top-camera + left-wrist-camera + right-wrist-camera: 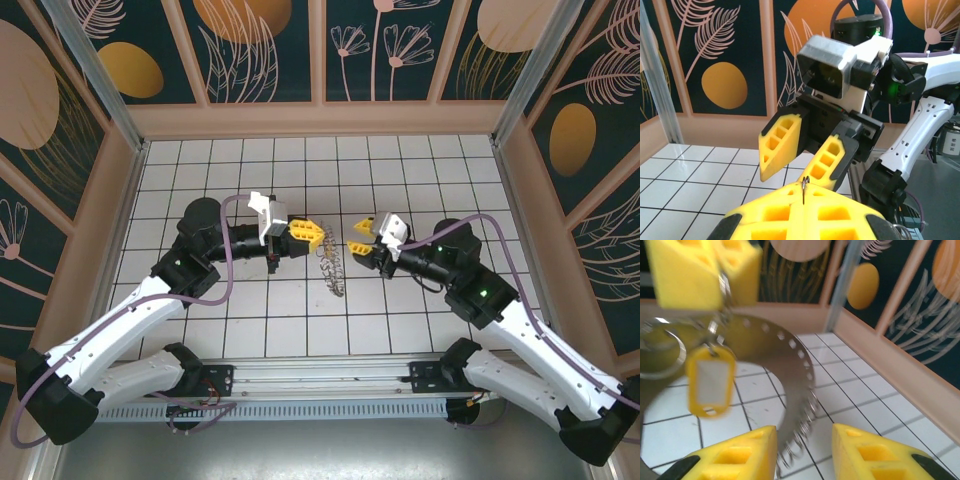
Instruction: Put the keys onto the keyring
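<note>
Keyring [790,360] hangs from the left gripper [722,270], whose yellow fingers [685,275] are pressed together on its upper edge. From the left wrist, the same left gripper [804,192] shows its pads closed on a thin metal edge standing up between them. The keyring is a flat, dark metal band pierced with a row of holes. A fringe of fine silvery wire loops runs along its lower rim, and it drops into the gap in front of the right gripper [805,432]. That gripper's two fingers [735,457] are partly open and grip nothing.

A yellow key tag [710,380] with a pale window dangles just under the left fingers, in front of the band. The blur hides what its top link hooks onto.

From above, the left gripper [318,236] and right gripper [358,235] face each other, tips near but apart. The keyring [333,268] trails below the gap over the white tiled table [400,170].
</note>
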